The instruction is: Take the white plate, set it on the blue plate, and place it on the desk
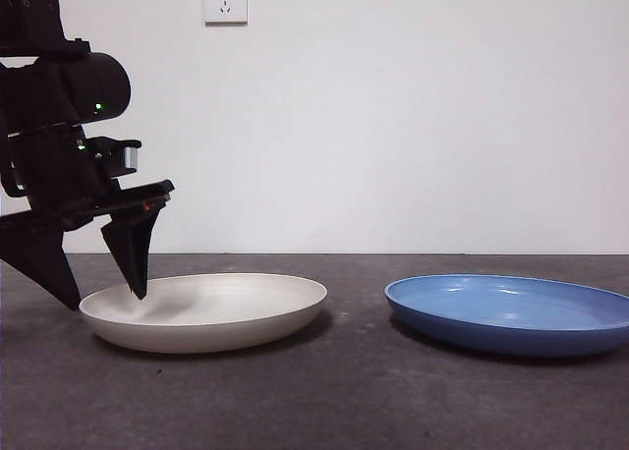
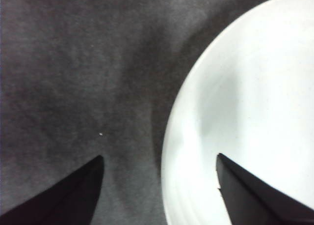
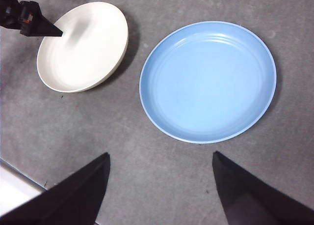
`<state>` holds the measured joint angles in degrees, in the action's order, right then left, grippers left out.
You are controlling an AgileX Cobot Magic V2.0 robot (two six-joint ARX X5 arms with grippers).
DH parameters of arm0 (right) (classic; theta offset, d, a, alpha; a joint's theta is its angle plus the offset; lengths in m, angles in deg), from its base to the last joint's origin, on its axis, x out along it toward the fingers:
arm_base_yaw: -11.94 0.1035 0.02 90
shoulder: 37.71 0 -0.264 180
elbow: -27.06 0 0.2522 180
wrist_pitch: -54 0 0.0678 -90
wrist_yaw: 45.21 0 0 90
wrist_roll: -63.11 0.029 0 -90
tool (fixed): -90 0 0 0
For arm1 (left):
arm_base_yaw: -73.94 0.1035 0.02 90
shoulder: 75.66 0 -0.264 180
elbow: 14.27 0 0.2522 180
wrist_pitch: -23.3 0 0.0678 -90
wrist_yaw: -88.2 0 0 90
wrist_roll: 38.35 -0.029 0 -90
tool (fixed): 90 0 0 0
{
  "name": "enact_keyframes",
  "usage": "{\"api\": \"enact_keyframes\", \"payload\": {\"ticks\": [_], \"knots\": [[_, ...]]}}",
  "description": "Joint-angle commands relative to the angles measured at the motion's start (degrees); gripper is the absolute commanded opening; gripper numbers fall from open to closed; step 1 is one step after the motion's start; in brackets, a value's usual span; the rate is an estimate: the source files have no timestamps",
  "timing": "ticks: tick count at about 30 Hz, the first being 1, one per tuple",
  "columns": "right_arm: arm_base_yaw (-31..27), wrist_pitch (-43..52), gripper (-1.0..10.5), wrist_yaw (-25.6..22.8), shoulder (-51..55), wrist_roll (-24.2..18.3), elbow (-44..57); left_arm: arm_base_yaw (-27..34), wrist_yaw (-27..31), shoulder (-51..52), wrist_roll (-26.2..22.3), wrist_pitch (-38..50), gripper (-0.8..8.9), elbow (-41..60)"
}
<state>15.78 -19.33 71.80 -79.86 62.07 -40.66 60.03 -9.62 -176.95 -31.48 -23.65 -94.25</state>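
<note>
Front view: the left gripper [image 1: 106,298] is straddling the white plate's [image 1: 211,310] rim, jaws apart; the blue plate [image 1: 511,312] is sitting well apart on the desk [image 1: 344,391].

Left wrist view: one jaw is hanging over the white plate [image 2: 255,112], one over the desk [image 2: 73,77].

Right wrist view: the right gripper [image 3: 159,185] is hovering with jaws apart, above both plates.

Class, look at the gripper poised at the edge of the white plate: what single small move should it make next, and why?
Probably close the left gripper on the rim. It stands open astride the white plate's rim, one of its fingers inside the plate, the other outside over the desk. The plate lies apart from the blue plate. The right gripper waits above.
</note>
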Motion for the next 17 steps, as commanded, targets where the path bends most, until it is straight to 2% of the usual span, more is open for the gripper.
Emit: {"api": "enact_keyframes", "payload": {"ticks": [1,13,17], "knots": [[0.2,0.5,3.3,0.0,-0.4,0.6,-1.1,-0.6,-0.1,-2.0,-0.6,-0.2,3.27,-1.0],[0.2,0.5,3.3,0.0,-0.4,0.6,-1.1,-1.6,-0.1,-2.4,-0.6,0.1,0.24,-1.0],[0.2,0.5,3.3,0.0,-0.4,0.5,-1.1,-1.5,-0.1,-2.4,-0.5,0.0,0.09,-1.0]]}}
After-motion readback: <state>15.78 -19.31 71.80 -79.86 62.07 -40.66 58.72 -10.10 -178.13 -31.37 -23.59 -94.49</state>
